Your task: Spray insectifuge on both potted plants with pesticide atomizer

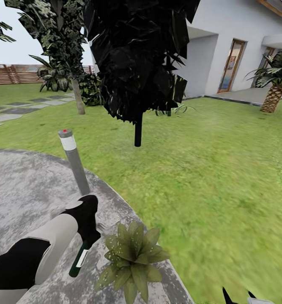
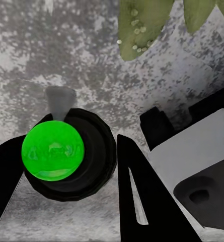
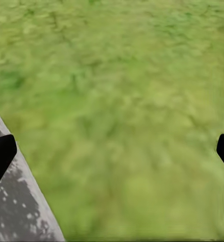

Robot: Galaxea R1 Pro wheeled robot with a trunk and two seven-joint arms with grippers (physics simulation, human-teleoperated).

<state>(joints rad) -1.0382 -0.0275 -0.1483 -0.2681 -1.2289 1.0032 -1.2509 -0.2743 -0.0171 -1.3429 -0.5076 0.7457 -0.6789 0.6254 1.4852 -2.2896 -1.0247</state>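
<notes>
My left gripper (image 1: 88,234) is shut on the pesticide atomizer (image 1: 79,258), a slim dark green bottle with a white label, held tilted over the paved patio (image 1: 22,190). Just right of it sits one potted plant (image 1: 133,258), a low rosette of pointed olive leaves. In the left wrist view the atomizer (image 2: 52,149) appears end-on between the black fingers (image 2: 142,201), its greyish nozzle toward plant leaves (image 2: 142,22) that carry whitish droplets. The second potted plant is out of view. My right gripper (image 1: 239,297) is open over the lawn (image 3: 122,101).
A grey bollard lamp (image 1: 74,162) stands at the patio edge behind my left arm. A dark-leaved tree (image 1: 137,131) rises from the lawn ahead. Stepping stones (image 1: 14,112), a wooden fence (image 1: 9,74), a white house (image 1: 238,42) and a palm (image 1: 272,95) lie farther off.
</notes>
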